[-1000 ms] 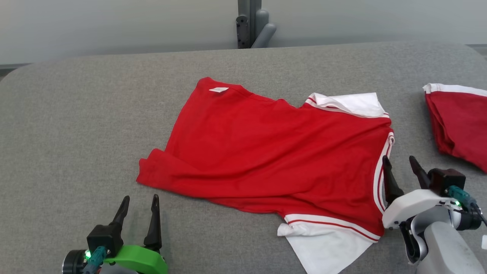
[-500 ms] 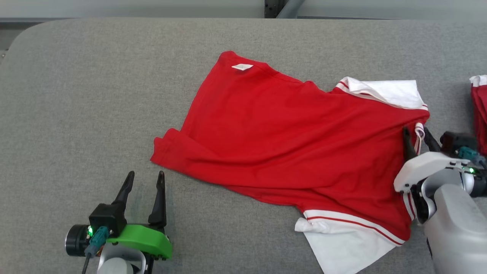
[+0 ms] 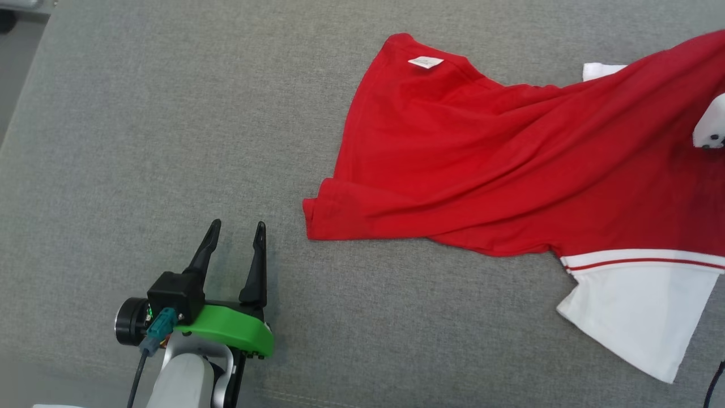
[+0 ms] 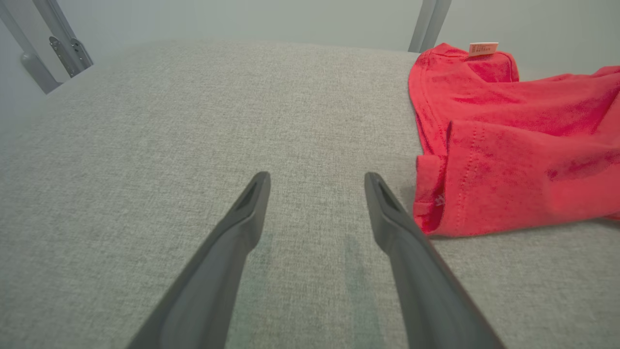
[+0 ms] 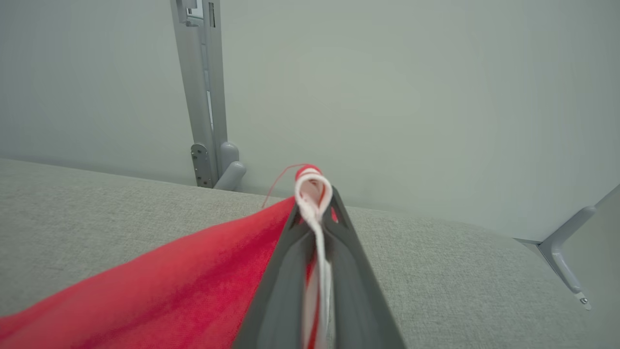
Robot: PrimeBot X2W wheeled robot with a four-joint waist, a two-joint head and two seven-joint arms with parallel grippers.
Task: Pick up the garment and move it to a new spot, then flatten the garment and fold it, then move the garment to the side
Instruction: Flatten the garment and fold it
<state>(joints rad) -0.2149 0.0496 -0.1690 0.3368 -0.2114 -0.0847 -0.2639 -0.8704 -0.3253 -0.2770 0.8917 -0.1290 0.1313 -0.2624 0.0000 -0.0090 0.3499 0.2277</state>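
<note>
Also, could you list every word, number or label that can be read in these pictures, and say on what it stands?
Small white tag on the edge of the red and white fabric garment: its print is too small and blurred to read.
No other words, numbers or signs.

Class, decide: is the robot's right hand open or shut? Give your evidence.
Shut on the garment: in the right wrist view, the right hand presses its two fingers together with white trim pinched between them.
</note>
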